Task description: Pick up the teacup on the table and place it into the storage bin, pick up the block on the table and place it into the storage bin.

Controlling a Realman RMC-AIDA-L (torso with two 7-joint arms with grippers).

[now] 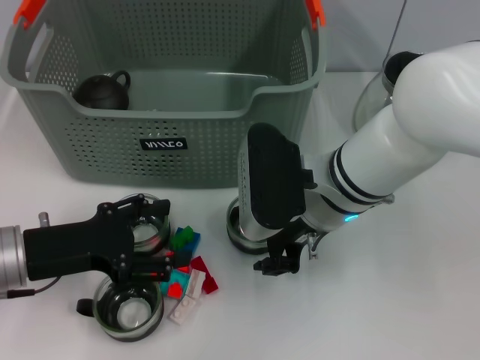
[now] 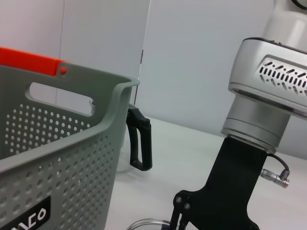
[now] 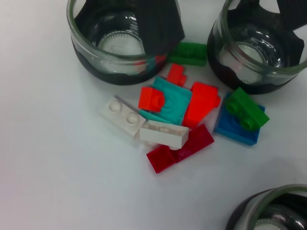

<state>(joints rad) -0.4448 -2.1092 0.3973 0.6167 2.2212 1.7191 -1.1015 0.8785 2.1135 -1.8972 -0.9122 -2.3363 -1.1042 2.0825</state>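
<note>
the storage bin (image 1: 169, 142) stands at the back of the table (image 1: 420, 300), open side up, and one dark teacup (image 1: 105, 91) already lies in its left corner. three glass teacups are on the table in front of it: one near the front edge (image 1: 129, 309), one just behind it (image 1: 146, 225) and one under the right arm (image 1: 238, 229). a loose heap of coloured blocks (image 1: 187, 262) lies between them, the pieces touching and overlapping (the right wrist view shows red, teal, green, blue and white ones).

the left gripper (image 1: 146, 259) reaches in low from the left, over the two left cups and right at the edge of the heap, holding still and not lined up to take a block; i cannot tell how its fingers stand. the right gripper (image 1: 281, 262) hangs just beside the third cup, tips pointing down near the table; whether they are spread or pressed together i cannot tell either.
</note>
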